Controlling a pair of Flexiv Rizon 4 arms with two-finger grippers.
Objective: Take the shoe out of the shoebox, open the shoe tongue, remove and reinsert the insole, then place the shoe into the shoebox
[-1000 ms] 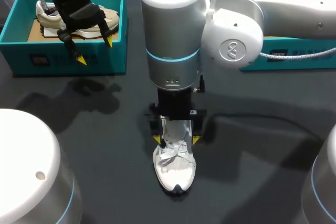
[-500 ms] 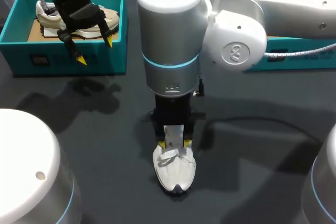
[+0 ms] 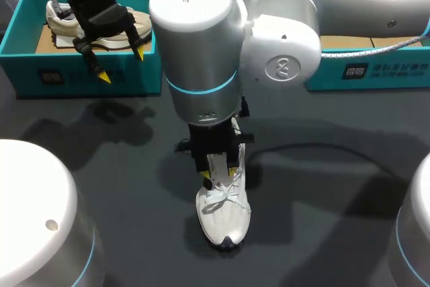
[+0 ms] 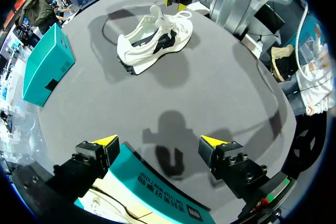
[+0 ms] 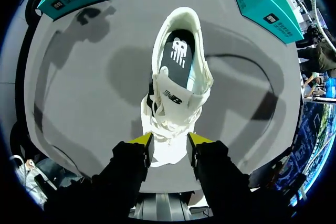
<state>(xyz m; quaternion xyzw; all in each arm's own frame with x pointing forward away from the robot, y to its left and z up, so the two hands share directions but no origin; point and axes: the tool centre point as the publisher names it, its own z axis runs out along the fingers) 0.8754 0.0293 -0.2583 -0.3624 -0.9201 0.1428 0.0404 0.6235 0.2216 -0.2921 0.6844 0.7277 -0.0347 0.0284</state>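
Note:
A white shoe (image 3: pixel 225 214) lies on the dark table's middle, toe toward the near edge. My right gripper (image 3: pixel 220 174) is over its laced top, and both yellow-tipped fingers (image 5: pixel 142 140) are closing on either side of the raised tongue (image 5: pixel 175 97). The black insole (image 5: pixel 179 55) shows inside the shoe. My left gripper (image 3: pixel 119 62) hangs open over the front wall of the teal shoebox (image 3: pixel 87 78), which holds a beige shoe (image 3: pixel 62 21). From the left wrist the white shoe (image 4: pixel 155 43) lies well ahead of the left gripper (image 4: pixel 158 141).
A second teal box or lid (image 3: pixel 376 68) lies at the back right, under my right arm. A white cable (image 3: pixel 396 45) runs along that arm. Dark bare table surrounds the white shoe on all sides.
My right gripper's fingers have drawn in from beside the shoe over its laced top, and the right arm has shifted left. The left arm has not moved.

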